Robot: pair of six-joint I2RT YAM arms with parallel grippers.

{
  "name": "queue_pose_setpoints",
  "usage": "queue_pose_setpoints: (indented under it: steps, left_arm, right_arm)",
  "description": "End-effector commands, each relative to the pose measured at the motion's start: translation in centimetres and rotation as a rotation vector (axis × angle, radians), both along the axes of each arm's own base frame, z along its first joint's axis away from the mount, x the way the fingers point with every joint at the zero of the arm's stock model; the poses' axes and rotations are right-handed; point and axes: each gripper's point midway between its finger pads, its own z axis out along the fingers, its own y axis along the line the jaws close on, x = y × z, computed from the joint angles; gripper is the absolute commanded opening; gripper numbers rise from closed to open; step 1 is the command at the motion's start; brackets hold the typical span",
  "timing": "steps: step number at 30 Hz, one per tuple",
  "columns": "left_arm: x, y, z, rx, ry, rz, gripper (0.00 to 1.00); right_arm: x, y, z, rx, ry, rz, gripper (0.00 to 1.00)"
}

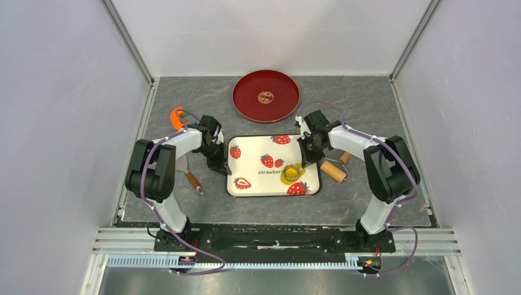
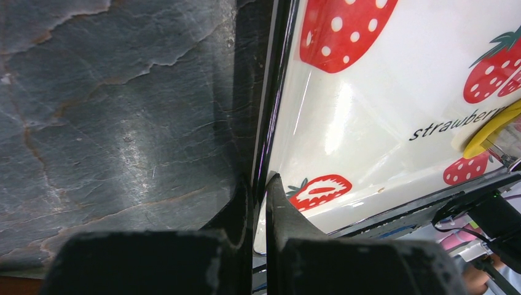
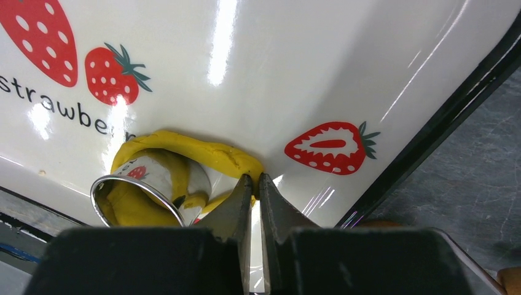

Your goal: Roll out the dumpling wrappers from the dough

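Observation:
A round gold emblem is printed at the centre of the red plate (image 1: 246, 106) at the back. On the strawberry tray (image 1: 255, 184) a curved yellow dough scrap (image 3: 196, 150) wraps around a metal ring cutter (image 3: 147, 193) that stands upright with dough inside; both show in the top view (image 1: 292, 174). My right gripper (image 3: 255, 179) is shut, its tips pinching the scrap's edge. My left gripper (image 2: 259, 184) is shut on the tray's left rim (image 2: 270, 110).
A wooden rolling pin (image 1: 335, 169) lies right of the tray, beside my right arm. A scraper with a wooden handle (image 1: 189, 175) lies left of the tray. An orange tool (image 1: 178, 117) sits at the back left. Walls enclose the grey mat.

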Motion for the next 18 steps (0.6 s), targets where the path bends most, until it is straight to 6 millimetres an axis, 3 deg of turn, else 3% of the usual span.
queue_pose_setpoints:
  steps: [1, 18]
  left_arm:
    - [-0.1, 0.5, -2.0, 0.081, -0.007, -0.059, 0.02]
    - [-0.2, 0.6, -2.1, 0.099, -0.005, -0.067, 0.02]
  right_arm:
    - [2.7, 0.1, 1.7, 0.048, -0.084, -0.041, 0.06]
    - [4.6, 3.0, 4.0, 0.27, -0.066, -0.049, 0.05]
